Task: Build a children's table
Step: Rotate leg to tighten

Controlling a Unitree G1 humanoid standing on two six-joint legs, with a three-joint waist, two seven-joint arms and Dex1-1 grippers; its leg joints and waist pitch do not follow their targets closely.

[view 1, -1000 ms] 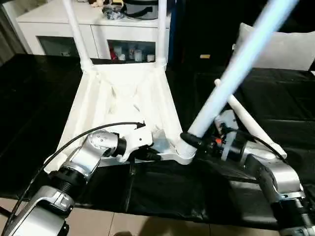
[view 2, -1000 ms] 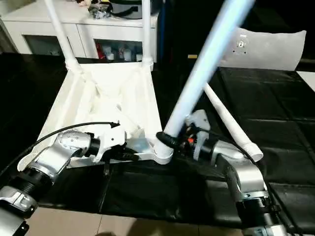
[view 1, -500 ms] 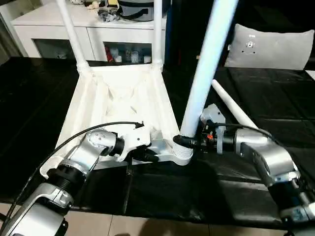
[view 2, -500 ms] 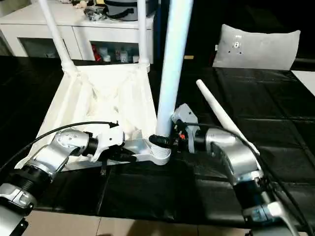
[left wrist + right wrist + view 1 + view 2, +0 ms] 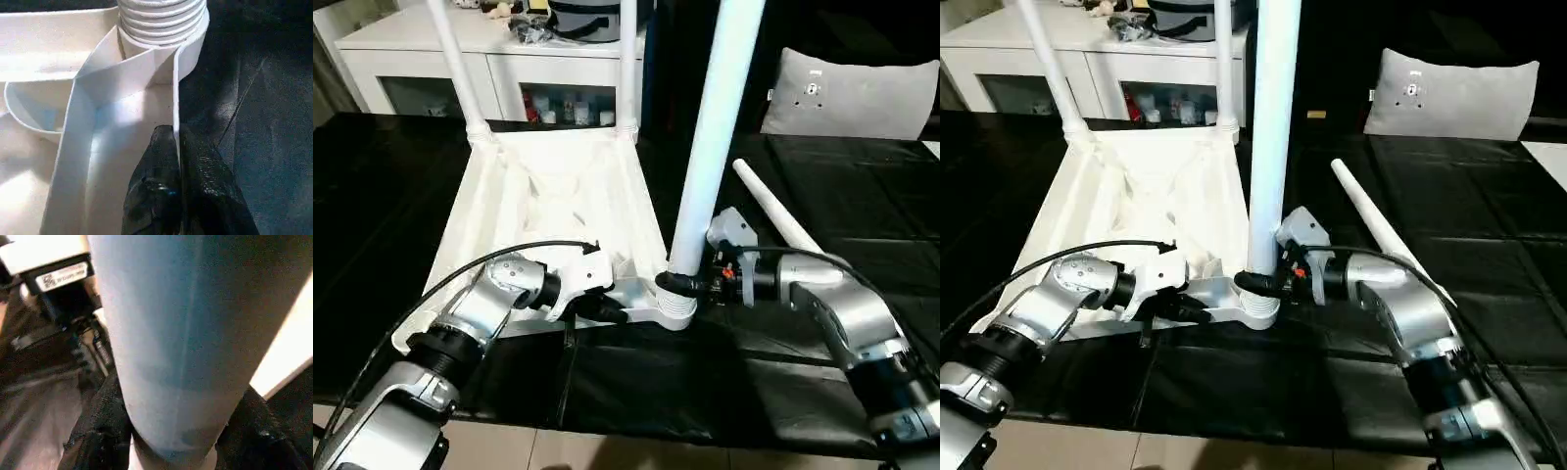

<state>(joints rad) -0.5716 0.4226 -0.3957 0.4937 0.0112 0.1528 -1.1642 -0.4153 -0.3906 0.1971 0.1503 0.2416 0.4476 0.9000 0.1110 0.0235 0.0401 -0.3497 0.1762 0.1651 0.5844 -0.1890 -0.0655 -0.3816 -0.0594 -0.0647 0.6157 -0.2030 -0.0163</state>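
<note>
— Black pads of my left gripper (image 5: pixel 178 161) are pinched tight on the thin rim of the table top (image 5: pixel 553 186), beside the near corner socket (image 5: pixel 676 311). Stiff plastic, light.

— And the right?

— My right gripper (image 5: pixel 1255 282) is clamped around the leg (image 5: pixel 1271 127) low down, upright in that socket. Smooth, hollow, probably slippery: grip near the base.
</note>
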